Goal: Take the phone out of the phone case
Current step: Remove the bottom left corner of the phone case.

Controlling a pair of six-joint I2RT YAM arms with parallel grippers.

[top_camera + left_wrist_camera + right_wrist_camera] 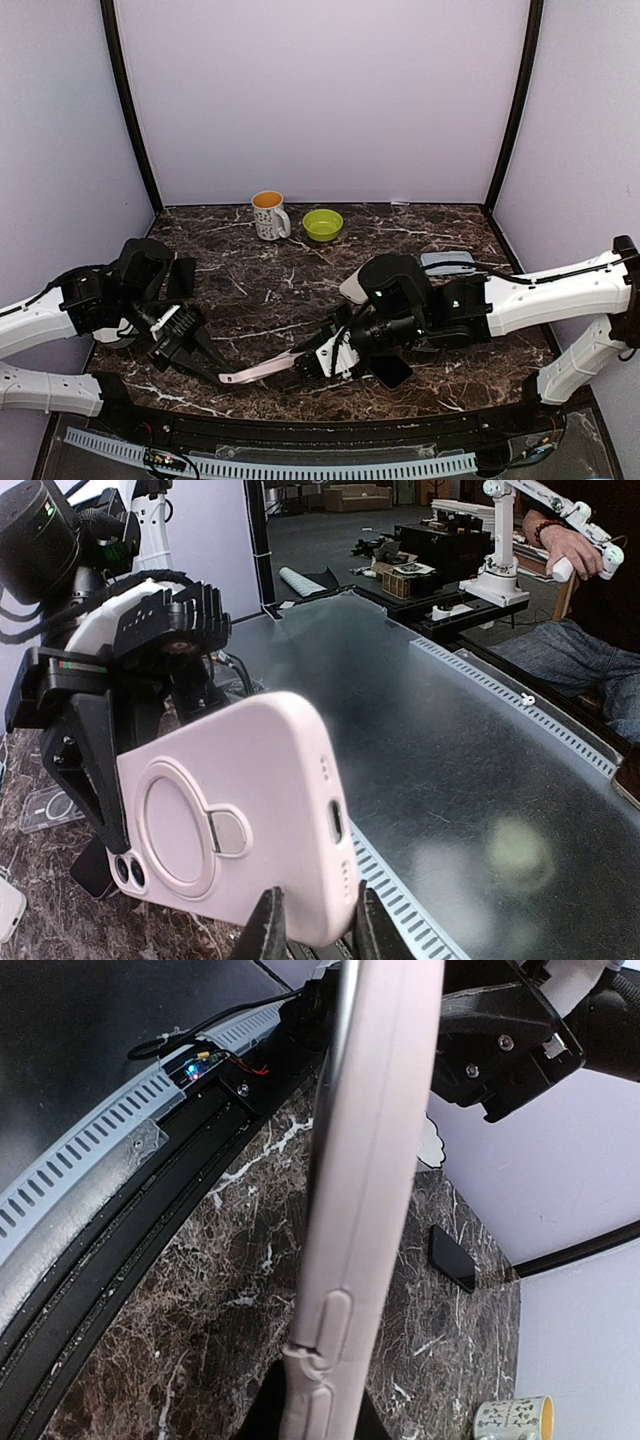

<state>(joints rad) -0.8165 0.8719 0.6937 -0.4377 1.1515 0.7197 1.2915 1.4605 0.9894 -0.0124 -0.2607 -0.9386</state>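
Note:
A pale pink phone case (258,373) hangs just above the table's front edge, held on edge between both arms. My left gripper (315,912) is opening at the corner of its bottom end, beside the charging port. Its ringed back (235,810) faces the left wrist camera. The phone sits inside it, with its lenses (127,870) showing in the cutout. My right gripper (312,1422) is shut on the opposite end, by the side buttons, and the case (370,1150) runs away from it edge-on. In the top view the left gripper (222,377) and right gripper (300,364) face each other.
A white mug (268,214) and a green bowl (322,224) stand at the back. A grey-blue flat object (447,262) lies at the right and a dark slab (393,372) under the right arm. A black slab (452,1257) and a clear case (50,805) lie on the marble.

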